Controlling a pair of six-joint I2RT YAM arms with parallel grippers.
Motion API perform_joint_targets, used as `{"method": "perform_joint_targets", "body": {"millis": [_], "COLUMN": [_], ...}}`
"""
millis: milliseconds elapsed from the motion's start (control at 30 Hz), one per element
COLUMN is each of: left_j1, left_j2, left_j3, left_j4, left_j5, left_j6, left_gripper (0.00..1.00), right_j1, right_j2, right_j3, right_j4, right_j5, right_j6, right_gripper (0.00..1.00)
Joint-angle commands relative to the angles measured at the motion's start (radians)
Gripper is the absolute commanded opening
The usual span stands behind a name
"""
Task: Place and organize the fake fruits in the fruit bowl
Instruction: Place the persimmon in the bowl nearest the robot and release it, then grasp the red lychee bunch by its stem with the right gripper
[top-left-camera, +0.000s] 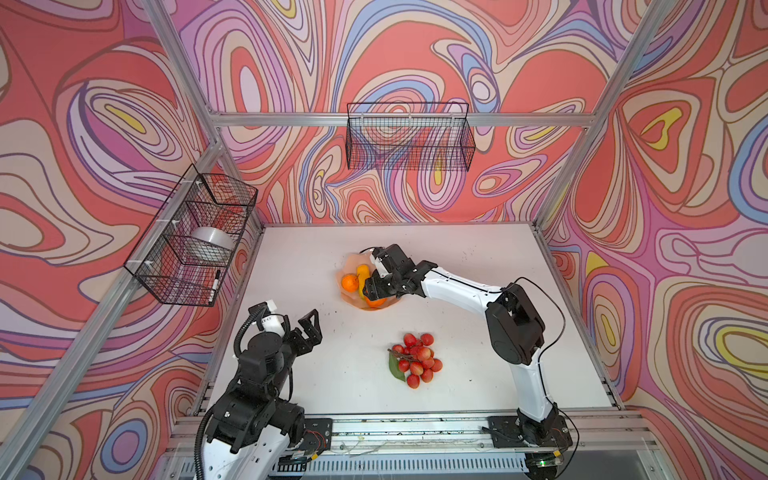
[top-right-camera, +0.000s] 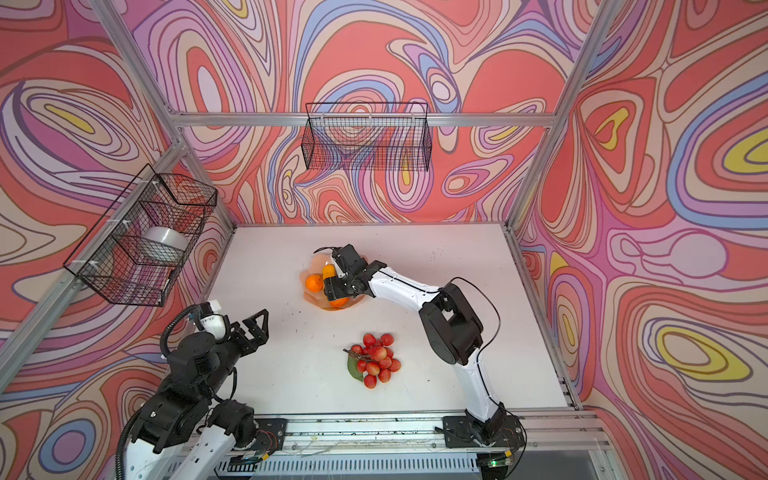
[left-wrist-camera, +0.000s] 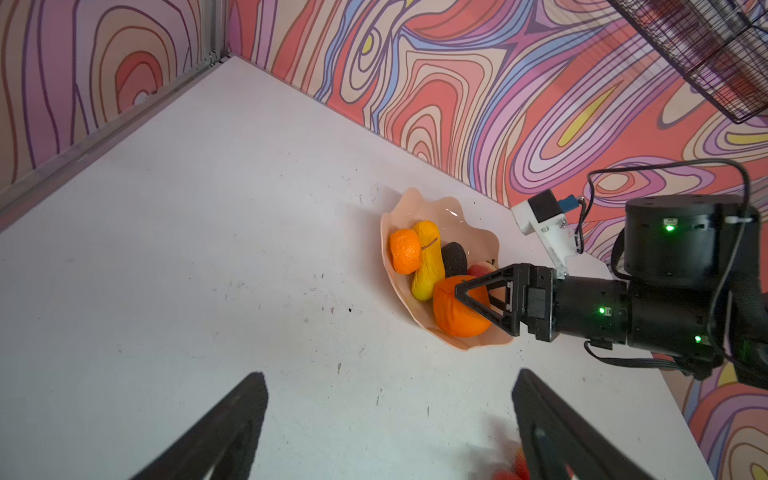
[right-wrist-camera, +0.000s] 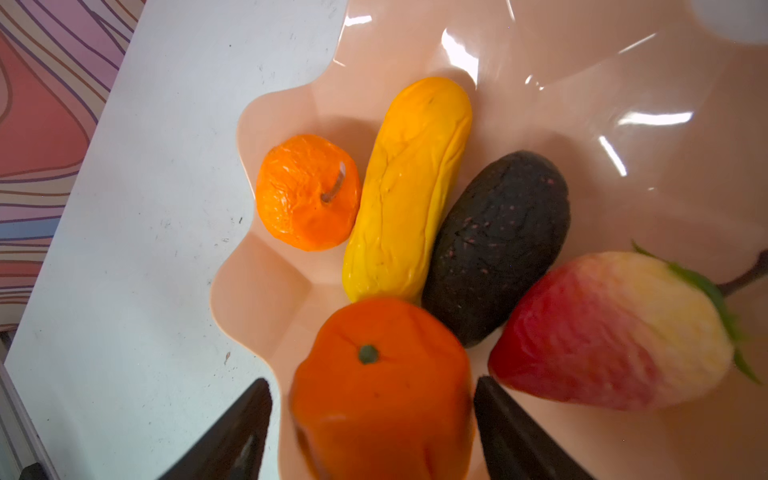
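1. Your right gripper (right-wrist-camera: 372, 381) hangs low over the bowl (right-wrist-camera: 540, 104), with its jaws spread to either side of the large orange (right-wrist-camera: 382, 399).
2. In the right wrist view, a strip of bowl shows between one finger (right-wrist-camera: 253, 415) and the orange. The other finger sits just beside the skin, and you cannot tell whether it touches. The jaws are not pinching the orange. It sits in the bowl near the rim.
3. Your left gripper (left-wrist-camera: 390, 374) is held above the table (top-left-camera: 478, 374) on the left near the front edge. Its jaws are wide apart with nothing between them.
4. Five fruits lie in the bowl. The small orange (right-wrist-camera: 307, 193) is by the scalloped rim and touches the yellow fruit (right-wrist-camera: 409, 191).
5. The avocado (right-wrist-camera: 498, 245) lies alongside the yellow fruit, on the side away from the small orange, and the two touch.
6. The strawberry (right-wrist-camera: 611, 332) lies just beside the avocado, with its green cap pointing away from the large orange.
7. The large orange sits against the near ends of the yellow fruit and the avocado, stem end up.
8. The berry cluster (top-left-camera: 415, 359) lies on the table, well apart from the bowl and nearer the front, between your two arms. Its leaf is on the left side in both top views.
9. The bowl stands near the middle of the table, toward the back.
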Motion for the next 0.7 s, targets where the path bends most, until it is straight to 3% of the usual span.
{"method": "perform_joint_targets", "body": {"millis": [0,233,367,433,667], "left_j1": [0.005,0.005,0.005,0.005,0.005], "left_j2": [0.011,0.065,0.088,0.097,0.103], "left_j3": [-0.022,-0.073,-0.131,-0.135,-0.152], "left_j4": [0.026,0.092,0.147,0.158,0.190], "left_j5": [0.079,0.248,0.312,0.340,0.366], "left_j6": [-0.035,-0.081,-0.084,-0.078,-0.071], "left_gripper": [0.92,0.90,0.90,0.91,0.92], "right_j1": [-0.013,-0.018,-0.002,0.044,0.180], "right_j2": [-0.076,-0.324,-0.556,-0.629,-0.674], "right_j3": [-0.007,-0.202,-0.445,-0.518,-0.621], "right_j4": [0.010,0.027,0.107,0.098,0.013], "right_j5": [0.038,0.085,-0.074,-0.083,-0.032], "right_j6": [-0.008,-0.059,-0.099,-0.130,-0.141], "right_gripper": [0.83,0.82,0.78,0.78,0.78]}}
